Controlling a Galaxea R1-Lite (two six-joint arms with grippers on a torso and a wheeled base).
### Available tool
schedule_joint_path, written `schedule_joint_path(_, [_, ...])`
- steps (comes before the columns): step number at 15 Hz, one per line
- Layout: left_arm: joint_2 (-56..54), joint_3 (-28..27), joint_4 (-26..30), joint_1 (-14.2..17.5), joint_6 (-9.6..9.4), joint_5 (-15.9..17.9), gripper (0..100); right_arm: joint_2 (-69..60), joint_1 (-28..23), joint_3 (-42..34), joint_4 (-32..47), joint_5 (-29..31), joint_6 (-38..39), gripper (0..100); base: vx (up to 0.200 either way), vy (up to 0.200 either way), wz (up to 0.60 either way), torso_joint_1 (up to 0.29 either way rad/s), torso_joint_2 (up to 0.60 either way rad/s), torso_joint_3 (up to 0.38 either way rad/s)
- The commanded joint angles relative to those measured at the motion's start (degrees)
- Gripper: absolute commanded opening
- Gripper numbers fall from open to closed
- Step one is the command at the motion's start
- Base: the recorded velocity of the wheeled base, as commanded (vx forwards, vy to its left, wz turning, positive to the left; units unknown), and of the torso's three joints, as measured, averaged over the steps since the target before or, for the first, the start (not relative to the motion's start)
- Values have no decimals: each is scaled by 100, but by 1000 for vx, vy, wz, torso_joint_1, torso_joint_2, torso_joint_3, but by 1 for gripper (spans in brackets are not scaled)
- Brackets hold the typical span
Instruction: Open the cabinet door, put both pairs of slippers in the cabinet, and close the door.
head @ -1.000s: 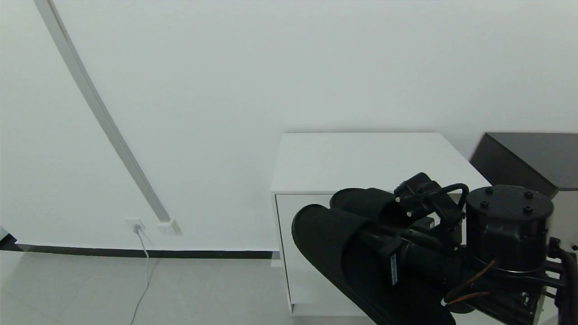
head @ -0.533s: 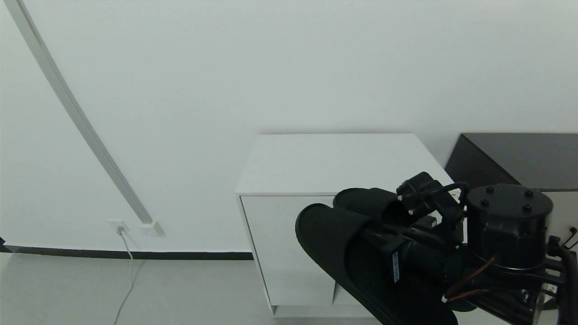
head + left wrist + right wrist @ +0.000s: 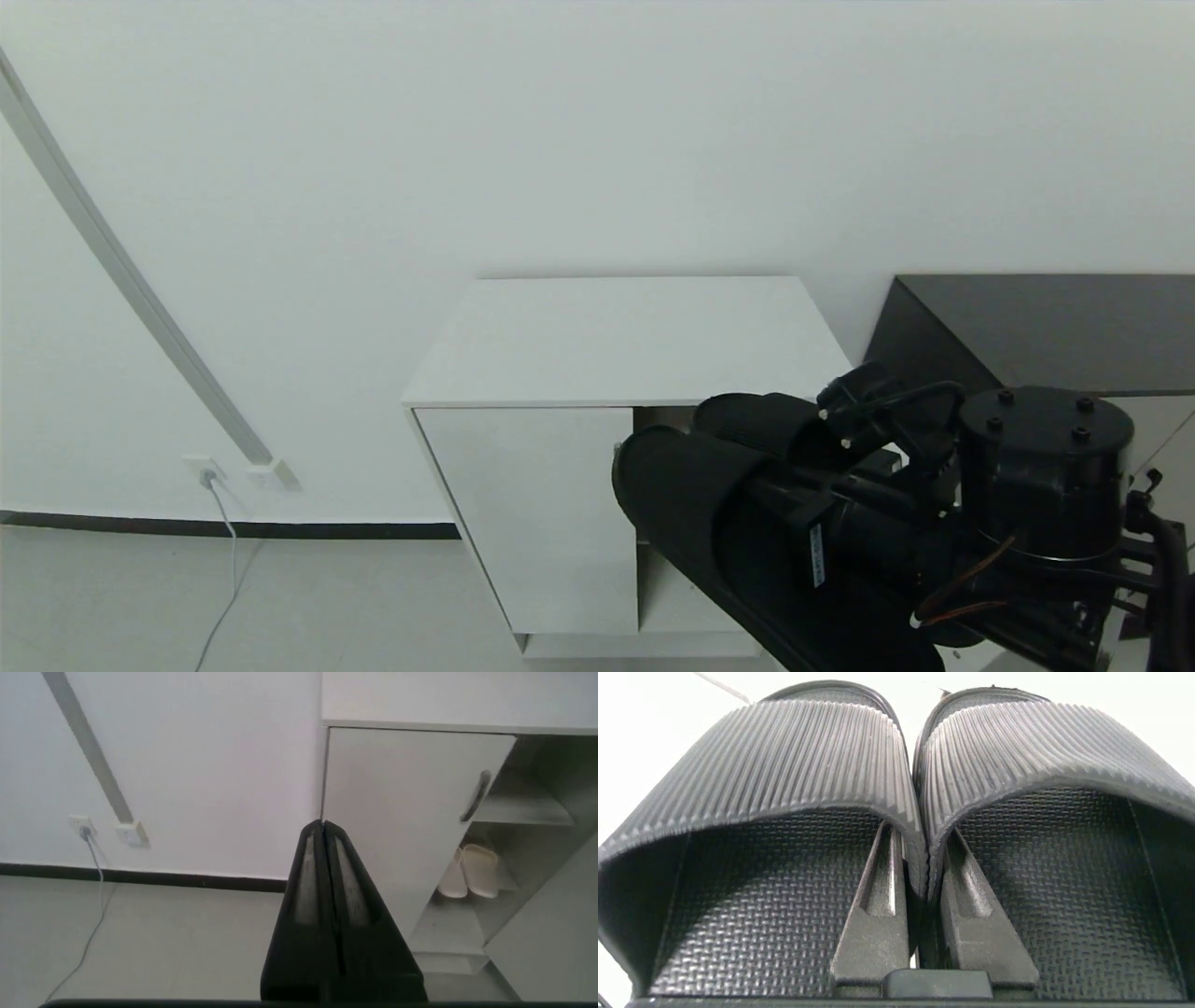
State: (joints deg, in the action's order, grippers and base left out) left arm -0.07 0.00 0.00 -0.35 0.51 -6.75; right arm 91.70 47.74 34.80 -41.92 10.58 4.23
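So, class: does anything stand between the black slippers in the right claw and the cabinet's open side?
Nothing visible does. The black slippers, held in the right claw, hang before the cabinet, whose right half stands open. The white slippers lie inside, low down, beside the shut left door.

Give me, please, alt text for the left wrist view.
The left gripper, shut, faces a white cabinet with one door closed and the other half open, a pair of white slippers on a shelf inside. A plugged wall socket is nearby.
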Motion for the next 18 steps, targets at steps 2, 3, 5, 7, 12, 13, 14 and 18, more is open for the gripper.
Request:
schedule_joint_path(2, [7,0,0,0,10,-1,0,32,-45,-9,0,-3,-10,0,0,0,0,0,0,0])
schedule_joint_path(3, [7,0,0,0,10,-1,0,68,-80,0,0,5,-10,0,0,0,0,0,0,0])
schedule_joint_path(5, [7,0,0,0,10,-1,0,111,-107,-9,0,14,-19,0,0,0,0,0,0,0])
schedule_joint_path(7, [7,0,0,0,10,-1,0,103,-107,0,0,23,-19,0,0,0,0,0,0,0])
schedule_joint_path(12, [7,0,0,0,10,-1,0,103,-116,-9,0,14,-1,0,0,0,0,0,0,0])
schedule_joint_path(13, [7,0,0,0,10,-1,0,94,-116,-9,0,14,-10,0,0,0,0,-100,222,124])
schedule_joint_path(14, [7,0,0,0,10,-1,0,94,-116,-9,0,14,-10,0,0,0,0,-139,334,178])
schedule_joint_path(18, [7,0,0,0,10,-1,0,94,-107,-9,0,5,-10,0,0,0,0,-156,368,198])
